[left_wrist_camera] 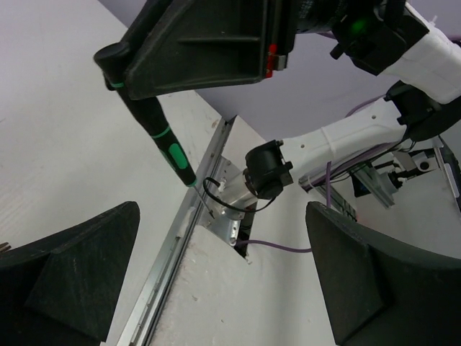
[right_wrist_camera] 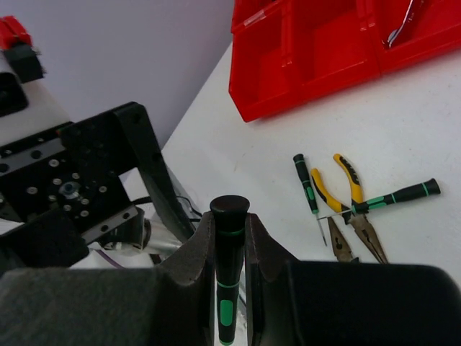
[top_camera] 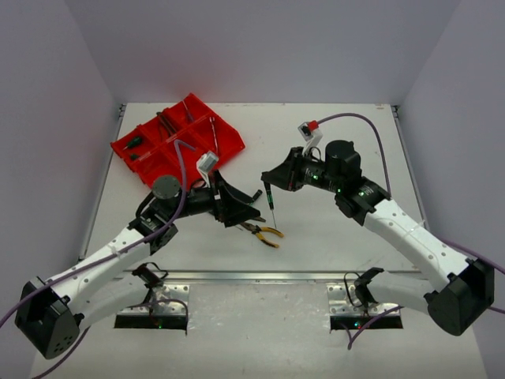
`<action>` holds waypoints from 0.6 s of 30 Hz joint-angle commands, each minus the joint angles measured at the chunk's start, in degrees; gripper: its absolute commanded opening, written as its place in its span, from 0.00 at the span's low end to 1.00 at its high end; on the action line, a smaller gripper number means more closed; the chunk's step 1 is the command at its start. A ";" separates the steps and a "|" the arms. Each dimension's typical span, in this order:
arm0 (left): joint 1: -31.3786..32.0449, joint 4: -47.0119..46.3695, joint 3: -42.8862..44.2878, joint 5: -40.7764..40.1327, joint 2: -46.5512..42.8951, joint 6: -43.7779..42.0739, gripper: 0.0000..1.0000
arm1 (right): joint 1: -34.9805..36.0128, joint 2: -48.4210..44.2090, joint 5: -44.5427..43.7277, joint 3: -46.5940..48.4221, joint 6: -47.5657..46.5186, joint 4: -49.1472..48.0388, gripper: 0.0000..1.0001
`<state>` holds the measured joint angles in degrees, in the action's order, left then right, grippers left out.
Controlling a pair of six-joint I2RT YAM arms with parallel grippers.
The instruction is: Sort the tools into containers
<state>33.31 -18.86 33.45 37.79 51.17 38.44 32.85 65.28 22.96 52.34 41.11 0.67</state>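
right jaws clamped on the handle of a green-black screwdriver [right_wrist_camera: 229, 270], cap up between the fingers, blade hanging down clear of the table [top_camera: 339, 237]. right gripper [top_camera: 271, 188] holds it off the red tray [top_camera: 177, 142], out past the tray's right corner and nearer the arm bases.

left gripper [left_wrist_camera: 221, 213]: jaws wide apart, nothing between them. it sits just off the tray's near right corner, beside the held screwdriver but not touching it.

loose pile on the table, near side of the tray and well clear of its wall: yellow-handled pliers [right_wrist_camera: 351, 180], a long screwdriver [right_wrist_camera: 396, 196] lying across the pliers, a short screwdriver [right_wrist_camera: 305, 184] just beside the handles.

inside the tray: a silver wrench [right_wrist_camera: 398, 27] in one compartment, and other tools in the far compartments, too small to make out.
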 commanded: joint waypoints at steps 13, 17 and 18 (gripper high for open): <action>4.85 -14.40 6.76 -7.81 13.41 1.09 0.65 | 0.11 -3.22 4.38 -3.47 15.49 -15.83 0.00; 5.09 -15.70 7.94 -8.87 14.89 1.99 0.19 | 0.11 -2.97 4.28 -2.98 15.75 -15.88 0.00; 5.09 -14.71 8.56 -10.06 14.92 1.74 0.08 | 0.11 -3.07 4.33 -2.90 15.55 -15.72 0.00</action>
<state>38.00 -30.00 38.87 30.93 65.72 40.44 32.63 62.82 25.55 48.78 54.48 -10.29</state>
